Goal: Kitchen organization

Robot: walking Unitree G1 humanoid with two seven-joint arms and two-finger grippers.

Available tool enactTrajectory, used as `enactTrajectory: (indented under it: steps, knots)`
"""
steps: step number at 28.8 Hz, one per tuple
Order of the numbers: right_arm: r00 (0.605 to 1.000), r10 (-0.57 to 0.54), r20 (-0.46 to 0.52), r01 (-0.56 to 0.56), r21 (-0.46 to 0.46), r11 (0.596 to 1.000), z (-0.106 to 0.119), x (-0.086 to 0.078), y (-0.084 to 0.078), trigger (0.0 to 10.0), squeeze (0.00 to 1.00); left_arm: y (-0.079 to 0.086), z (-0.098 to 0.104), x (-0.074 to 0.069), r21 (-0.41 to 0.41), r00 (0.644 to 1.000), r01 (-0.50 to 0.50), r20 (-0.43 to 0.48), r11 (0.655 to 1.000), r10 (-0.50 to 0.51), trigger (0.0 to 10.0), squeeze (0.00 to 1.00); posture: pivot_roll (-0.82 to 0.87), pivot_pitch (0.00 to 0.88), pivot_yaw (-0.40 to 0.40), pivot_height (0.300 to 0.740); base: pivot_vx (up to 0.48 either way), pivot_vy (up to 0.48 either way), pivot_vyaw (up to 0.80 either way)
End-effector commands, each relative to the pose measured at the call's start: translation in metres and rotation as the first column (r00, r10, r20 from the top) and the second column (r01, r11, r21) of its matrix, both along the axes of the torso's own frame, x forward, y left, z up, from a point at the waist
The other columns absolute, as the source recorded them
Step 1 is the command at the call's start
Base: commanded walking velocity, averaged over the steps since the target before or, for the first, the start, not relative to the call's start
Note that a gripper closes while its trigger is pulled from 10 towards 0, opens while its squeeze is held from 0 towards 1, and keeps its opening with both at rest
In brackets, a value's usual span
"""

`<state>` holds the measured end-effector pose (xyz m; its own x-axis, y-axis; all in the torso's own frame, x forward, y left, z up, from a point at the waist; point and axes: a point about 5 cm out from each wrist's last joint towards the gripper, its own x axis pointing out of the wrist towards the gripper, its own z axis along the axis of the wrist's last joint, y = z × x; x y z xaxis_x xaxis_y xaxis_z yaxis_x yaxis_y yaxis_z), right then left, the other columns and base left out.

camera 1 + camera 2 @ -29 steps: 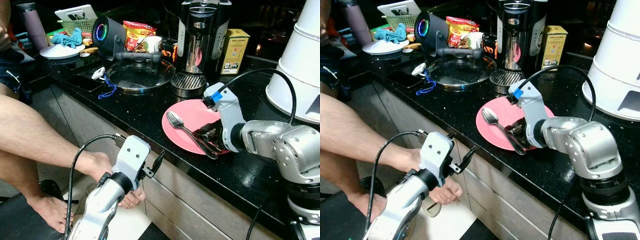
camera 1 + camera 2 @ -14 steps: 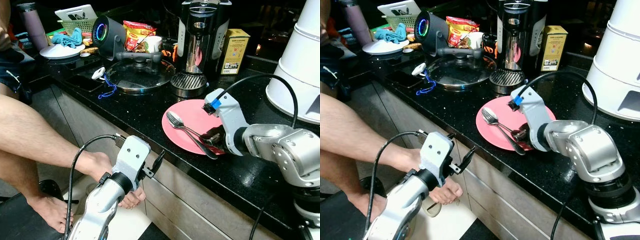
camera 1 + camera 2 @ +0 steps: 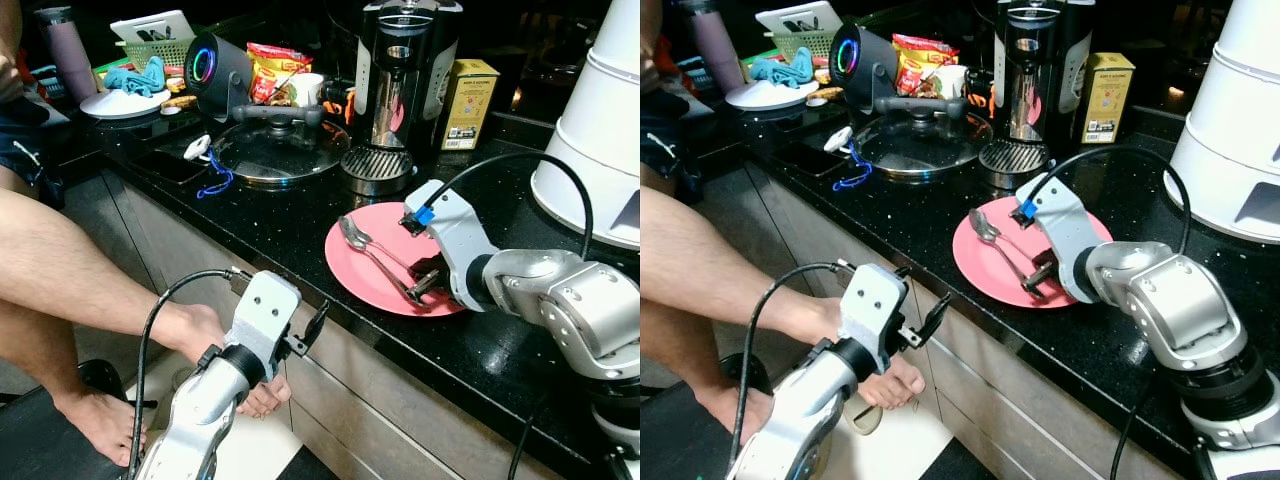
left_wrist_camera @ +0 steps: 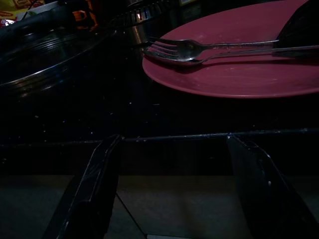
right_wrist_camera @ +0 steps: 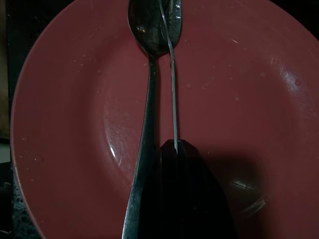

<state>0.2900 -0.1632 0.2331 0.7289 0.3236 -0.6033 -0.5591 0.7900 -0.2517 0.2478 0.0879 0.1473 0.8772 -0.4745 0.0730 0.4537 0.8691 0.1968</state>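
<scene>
A pink plate (image 3: pixel 352 282) lies near the front edge of the black counter (image 3: pixel 270 225). A spoon (image 5: pixel 149 74) and a fork (image 5: pixel 173 89) rest on it side by side. My right gripper (image 3: pixel 428 283) is over the plate's near side, shut on the fork's handle, which stands on edge between the fingers (image 5: pixel 184 199); the spoon's handle runs right beside them. My left gripper (image 3: pixel 315 330) hangs open in front of the cabinet below the counter edge, facing the plate, its fingers (image 4: pixel 94 194) spread with nothing between them.
Behind the plate stand a glass pot lid (image 3: pixel 275 145), a black coffee machine (image 3: pixel 400 80), a yellow box (image 3: pixel 468 100) and a large white appliance (image 3: pixel 600 130). A person's bare leg (image 3: pixel 70 270) and foot (image 3: pixel 265 395) reach across on the left, close to my left arm.
My right gripper has drawn in on the fork's handle, and the cutlery has shifted slightly toward the back of the plate. The left arm has not moved.
</scene>
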Motion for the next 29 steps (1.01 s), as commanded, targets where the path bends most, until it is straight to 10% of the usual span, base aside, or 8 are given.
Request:
enactTrajectory:
  steps: [1,14,22,24,25,29]
  knots:
    - [0.997,0.032,-0.071,-0.030,0.026,0.999,-0.010,-0.003,0.005,0.0,0.00,0.000,-0.002,0.000,-0.006,1.000,0.001,-0.016,1.000,-0.002,10.0,0.00,-0.06,0.000,0.004,0.740,0.000,0.000,0.00]
    - [0.970,-0.089,0.225,0.007,0.343,0.939,0.025,0.023,0.011,0.0,0.00,0.000,-0.002,0.000,-0.008,1.000,-0.001,-0.017,1.000,0.001,10.0,0.00,-0.06,0.000,0.008,0.740,0.000,0.000,0.00]
    - [0.900,-0.230,0.369,0.007,0.516,0.856,0.049,0.031,0.003,0.0,0.00,0.001,-0.002,0.000,-0.008,1.000,-0.003,-0.016,1.000,0.003,10.0,0.00,-0.06,0.000,0.010,0.740,0.000,0.000,0.00]
    - [0.851,-0.327,0.411,-0.008,0.632,0.775,0.062,0.031,-0.009,0.0,0.00,0.002,0.000,0.000,-0.013,1.000,-0.004,-0.005,1.000,0.004,10.0,0.00,-0.06,0.000,0.012,0.740,0.000,0.000,0.00]
    - [0.824,-0.382,0.418,-0.002,0.677,0.736,0.066,0.031,-0.018,2.9,0.00,0.002,0.002,0.000,-0.018,1.000,-0.002,0.004,1.000,0.002,10.0,0.00,-0.06,0.000,0.012,0.740,0.000,0.000,0.00]
    - [0.763,-0.502,0.407,0.053,0.734,0.677,0.070,0.032,-0.039,4.3,0.00,0.001,0.007,0.000,-0.035,1.000,0.014,0.020,0.999,-0.013,10.0,0.00,-0.06,0.000,0.015,0.740,0.000,0.000,-0.60]
